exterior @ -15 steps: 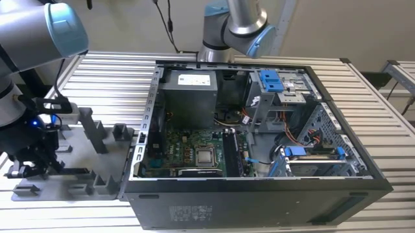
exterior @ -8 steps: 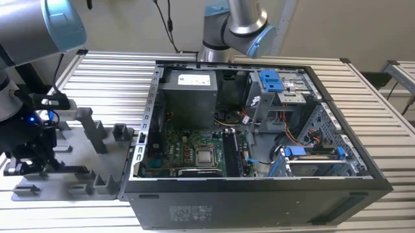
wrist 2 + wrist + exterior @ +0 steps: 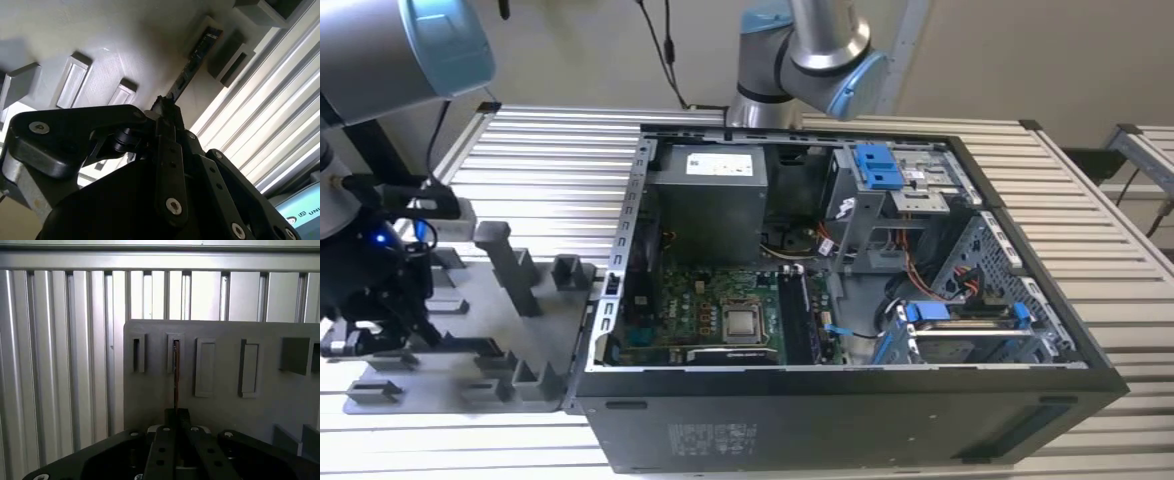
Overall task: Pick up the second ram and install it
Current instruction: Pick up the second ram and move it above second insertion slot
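Slatted metal counter (image 3: 547,150) underlies everything. Nearest, the pincer (image 3: 176,414) is pinched narrow on the near end of the second ram (image 3: 196,54). The stick's far end sits in a slot of the grey holder (image 3: 225,405), at the exterior view's left beside the open computer case (image 3: 854,410).

Right beneath the gripper (image 3: 176,412), a grey holder plate (image 3: 150,400) with a row of upright rectangular pockets (image 3: 205,367). Under plate and gripper alike, a slatted metal table (image 3: 547,150). Well away from the gripper, beside the plate, an open black computer case (image 3: 854,420) lying on its side. Inside, a green motherboard (image 3: 707,310) with a bare silver processor (image 3: 744,322). Further from the gripper, a grey power supply (image 3: 707,200), blue drive-bay clips (image 3: 881,165) and orange cables (image 3: 921,285).
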### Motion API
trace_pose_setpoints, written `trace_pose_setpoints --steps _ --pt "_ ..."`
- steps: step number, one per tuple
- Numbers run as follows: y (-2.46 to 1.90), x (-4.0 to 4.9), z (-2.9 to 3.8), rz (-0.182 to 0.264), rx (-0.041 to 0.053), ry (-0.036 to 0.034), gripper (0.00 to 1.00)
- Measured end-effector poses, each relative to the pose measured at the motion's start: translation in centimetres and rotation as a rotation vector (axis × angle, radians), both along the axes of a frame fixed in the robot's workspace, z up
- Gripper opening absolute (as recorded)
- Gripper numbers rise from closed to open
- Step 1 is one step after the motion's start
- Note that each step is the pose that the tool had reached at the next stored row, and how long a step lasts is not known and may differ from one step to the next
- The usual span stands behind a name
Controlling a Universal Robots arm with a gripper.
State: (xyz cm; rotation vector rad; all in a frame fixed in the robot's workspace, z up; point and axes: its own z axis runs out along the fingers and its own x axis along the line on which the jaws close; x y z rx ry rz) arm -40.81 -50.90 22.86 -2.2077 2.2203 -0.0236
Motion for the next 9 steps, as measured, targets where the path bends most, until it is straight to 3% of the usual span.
trace_pose_setpoints --steps 9 --pt "0.00 0.00 0.59 0.000 -0.0001 0.0000 0.14"
